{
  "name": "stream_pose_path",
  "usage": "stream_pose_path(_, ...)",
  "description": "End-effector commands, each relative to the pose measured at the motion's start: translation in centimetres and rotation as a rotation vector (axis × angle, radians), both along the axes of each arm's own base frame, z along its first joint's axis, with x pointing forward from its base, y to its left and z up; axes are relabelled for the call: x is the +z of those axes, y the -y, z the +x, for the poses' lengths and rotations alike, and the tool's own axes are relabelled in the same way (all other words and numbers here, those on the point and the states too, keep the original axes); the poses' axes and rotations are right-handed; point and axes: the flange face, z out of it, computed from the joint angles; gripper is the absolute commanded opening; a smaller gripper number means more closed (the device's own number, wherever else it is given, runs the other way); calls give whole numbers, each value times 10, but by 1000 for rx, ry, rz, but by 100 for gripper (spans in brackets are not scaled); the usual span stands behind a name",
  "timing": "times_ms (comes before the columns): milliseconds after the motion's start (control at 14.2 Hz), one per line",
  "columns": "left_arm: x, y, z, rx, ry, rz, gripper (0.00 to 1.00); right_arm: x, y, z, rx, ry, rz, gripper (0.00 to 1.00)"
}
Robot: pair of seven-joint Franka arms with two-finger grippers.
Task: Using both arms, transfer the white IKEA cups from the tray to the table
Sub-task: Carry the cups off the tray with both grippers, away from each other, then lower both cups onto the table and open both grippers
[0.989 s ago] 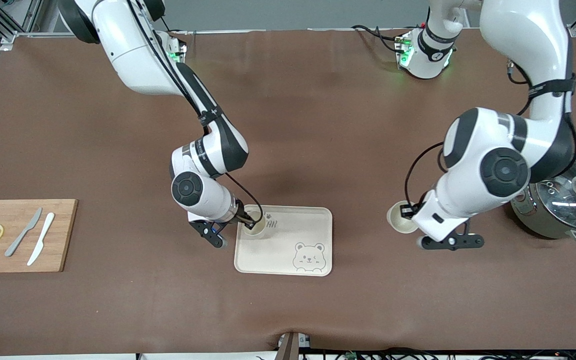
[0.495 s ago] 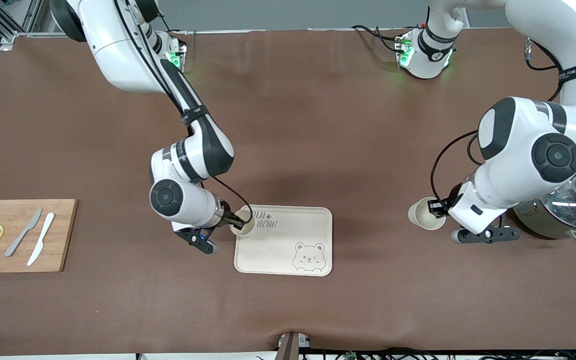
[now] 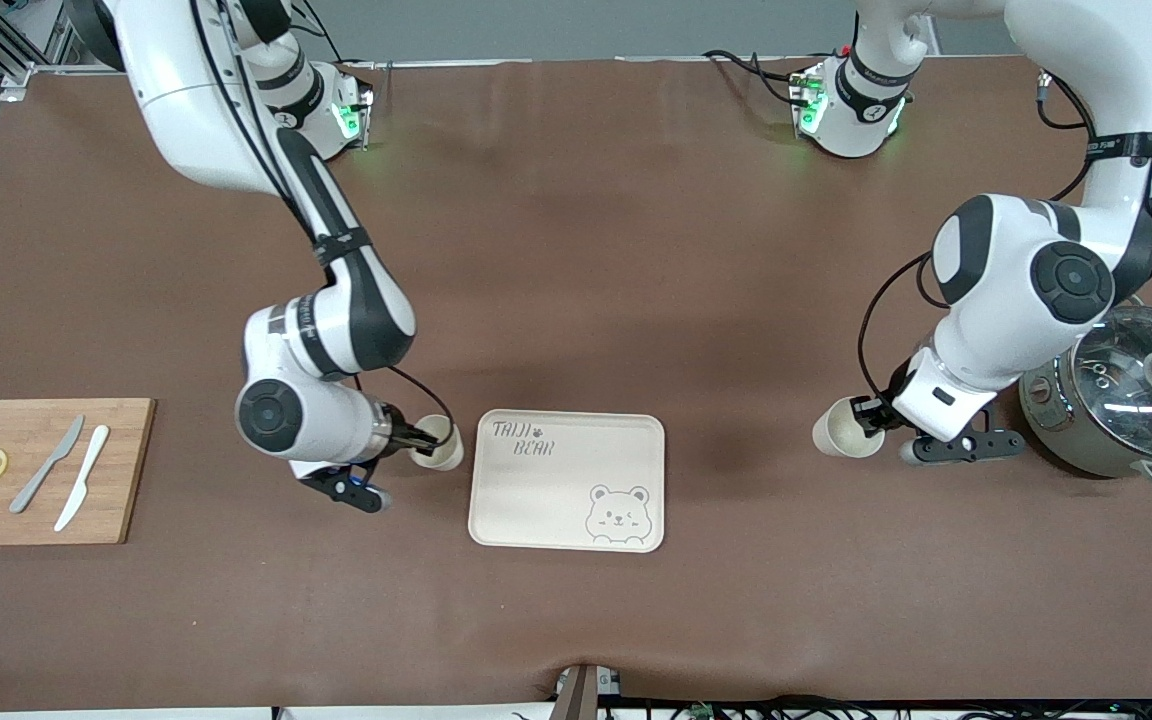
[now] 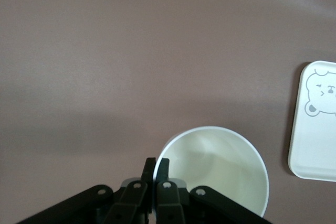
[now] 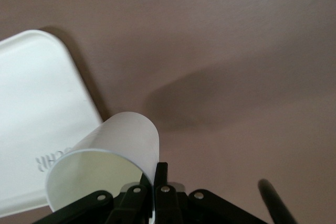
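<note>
While the tray lies bare on the table, each gripper is pinched tight on the rim of a cup. The right gripper holds one white cup above the table just off the tray's nine-o'clock edge. The left gripper holds the other white cup over the table at the tray's three o'clock, well apart, beside a lidded pot.

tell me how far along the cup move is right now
Done: the tray holds no cups. In hand: the right gripper pinches one cup by its rim over the table beside the tray; the left gripper pinches the other cup near the pot. Left: set both down, release.
</note>
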Motion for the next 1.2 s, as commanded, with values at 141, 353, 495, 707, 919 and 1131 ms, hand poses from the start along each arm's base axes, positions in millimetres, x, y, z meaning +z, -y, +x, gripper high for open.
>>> stream_pose_path(141,-21,-12,-23,-10,41,-14,0,13,78,-21,156,-4,-6,0)
stream_pose_path(353,-38,-23,-29,-24,53,-8,0,7,119,-22,185,-11,-50,0)
stream_pose_path(495,-47,-34,-29,-16,57,-4,0,9,137,-21,211,-8,-42,0)
stream_pose_path(707,-63,-41,-32,-22,76,1,0,8,175,-19,271,-6,-17,0)
stream_pose_path(919,-86,-43,-32,-14,97,1,0,6,223,-17,333,7,4,0)
stream_pose_path(1131,-101,-44,-34,-11,114,2,0,1,271,-17,377,18,23,0)
